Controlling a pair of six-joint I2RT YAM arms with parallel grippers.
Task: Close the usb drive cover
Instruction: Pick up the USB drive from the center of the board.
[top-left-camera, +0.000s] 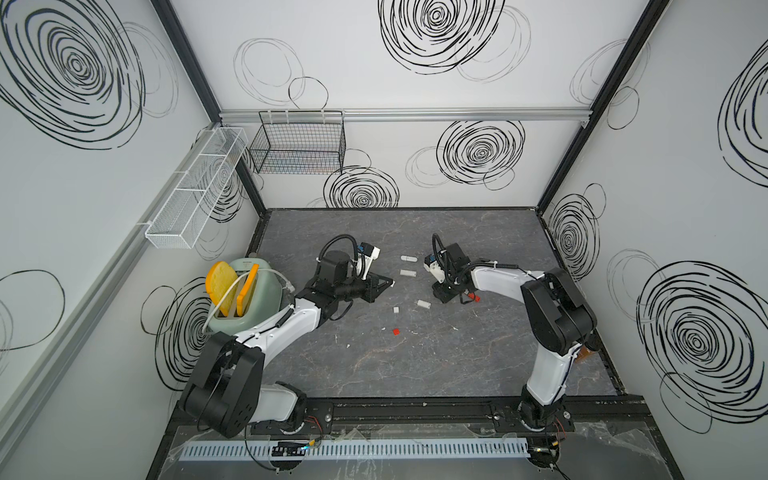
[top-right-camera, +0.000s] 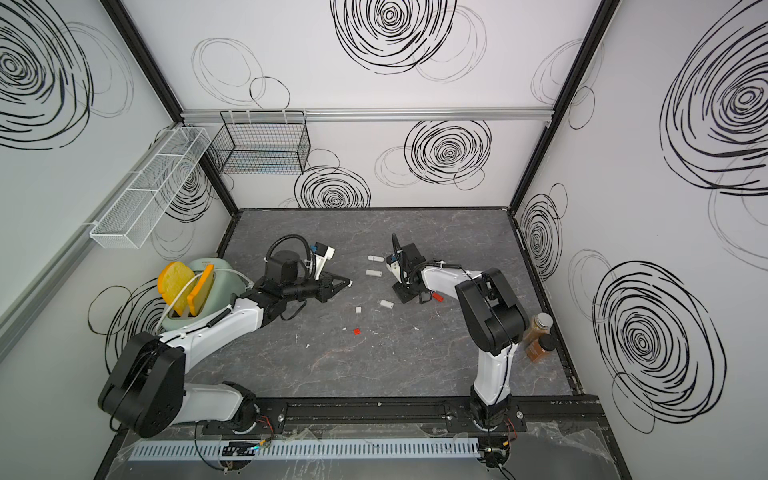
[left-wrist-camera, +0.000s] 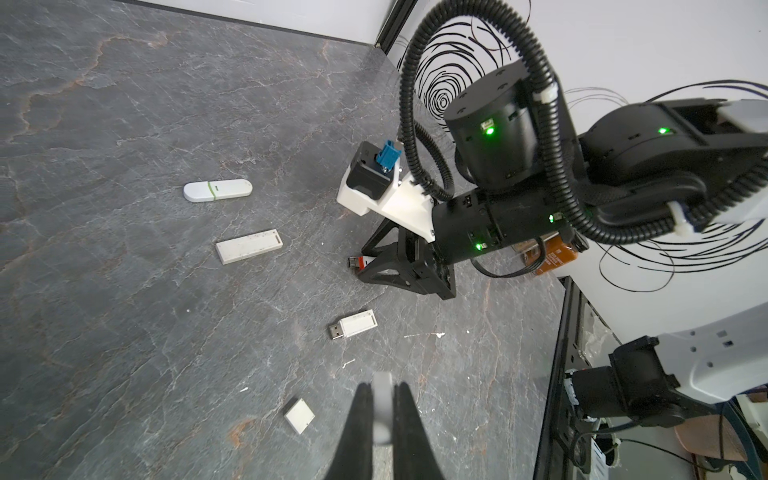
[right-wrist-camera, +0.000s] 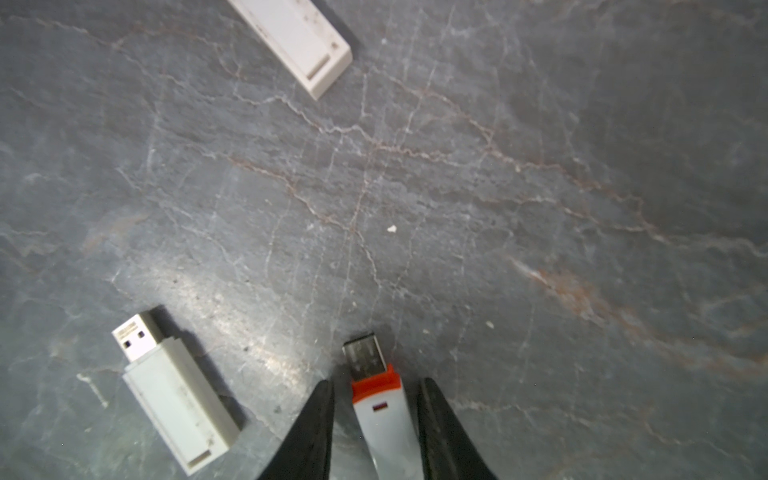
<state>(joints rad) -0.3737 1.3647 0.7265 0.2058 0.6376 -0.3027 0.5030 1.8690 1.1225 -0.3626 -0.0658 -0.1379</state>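
A usb drive (right-wrist-camera: 382, 399) with a white body, an orange-red collar and a bare metal plug lies on the grey table. My right gripper (right-wrist-camera: 378, 384) stands over it, one finger on each side and a thin gap at both, so it is open around the drive. In the left wrist view the drive's plug (left-wrist-camera: 354, 262) sticks out beside the right gripper (left-wrist-camera: 368, 266). My left gripper (left-wrist-camera: 382, 386) is shut on a small white cap (left-wrist-camera: 382, 401) well above the table. Both top views show the left gripper (top-left-camera: 390, 283) (top-right-camera: 350, 284) and the right gripper (top-left-camera: 438, 291) (top-right-camera: 401, 291) facing each other mid-table. A small red cover (top-left-camera: 396, 331) lies loose nearer the front.
Nearby lie an uncapped white drive (right-wrist-camera: 174, 395), a long white drive (left-wrist-camera: 249, 247), a green-striped drive (left-wrist-camera: 216, 190) and a loose white cap (left-wrist-camera: 299, 415). A toaster with toast (top-left-camera: 245, 291) stands at the left. Two spice jars (top-right-camera: 540, 336) sit by the right wall, and wire baskets (top-left-camera: 299, 145) hang at the back.
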